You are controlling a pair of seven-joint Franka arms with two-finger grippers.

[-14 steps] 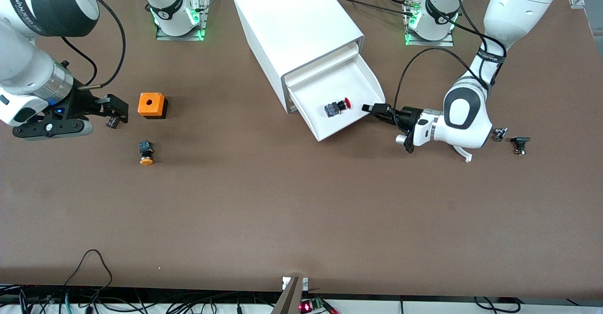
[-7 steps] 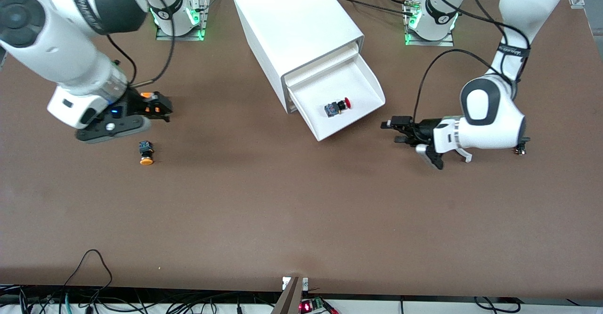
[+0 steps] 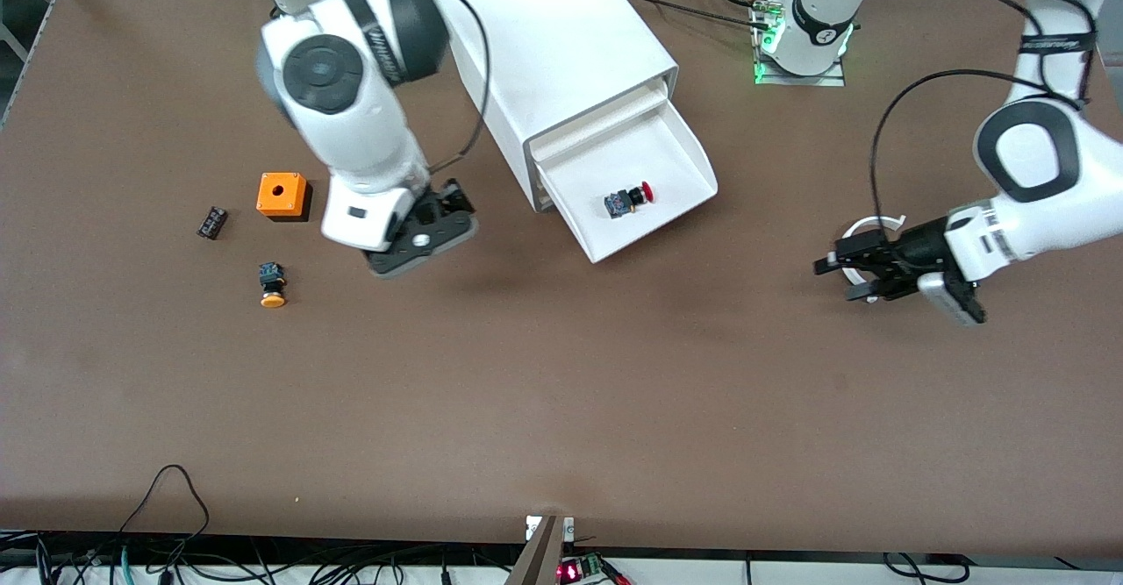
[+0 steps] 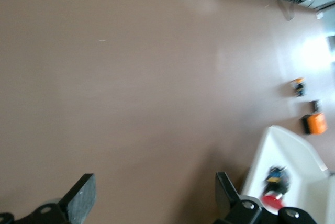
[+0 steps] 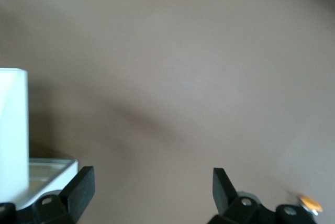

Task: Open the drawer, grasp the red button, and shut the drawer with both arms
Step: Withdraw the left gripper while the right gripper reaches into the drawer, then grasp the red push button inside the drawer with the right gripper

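Front view: red-capped, black-bodied button (image 3: 630, 199) lies in open white drawer (image 3: 680, 142).

Brown table (image 3: 561, 392), white cabinet (image 3: 544, 50), orange box (image 3: 282, 195), yellow-capped button (image 3: 272, 285), small black part (image 3: 211, 222)

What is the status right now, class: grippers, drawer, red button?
Left gripper open, over bare table. Right gripper open, empty, beside the cabinet. Drawer pulled out, red button lying inside. Nothing blocking.
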